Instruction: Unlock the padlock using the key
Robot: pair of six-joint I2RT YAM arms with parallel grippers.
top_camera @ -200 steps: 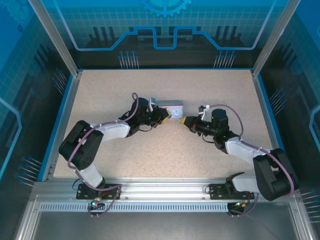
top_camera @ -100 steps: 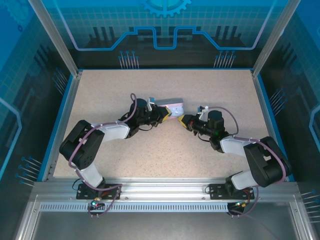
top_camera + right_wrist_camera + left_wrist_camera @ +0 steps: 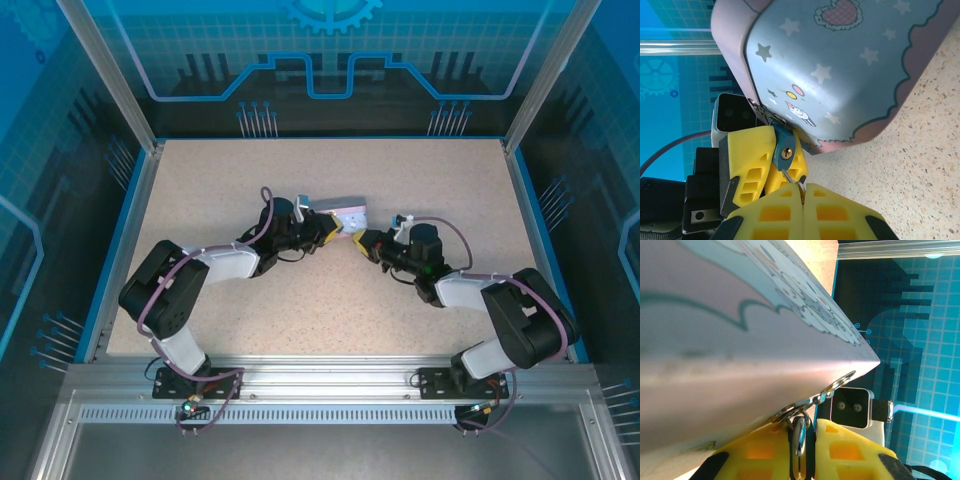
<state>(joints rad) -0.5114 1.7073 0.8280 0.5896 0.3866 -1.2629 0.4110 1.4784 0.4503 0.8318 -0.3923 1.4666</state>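
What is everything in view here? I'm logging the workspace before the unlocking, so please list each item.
tin: one, pale blue with stars and a heart, mid-table, just beyond both grippers.
padlock: one, teal-blue casing with a brass keyhole, at the tin's corner, clamped in the left gripper.
key: one, thin and silvery, tip close to the keyhole, pinched in the right gripper.
table: one, speckled beige, blue-edged.
left gripper: one, yellow fingers, shut on the padlock.
right gripper: one, yellow fingers, shut on the key.
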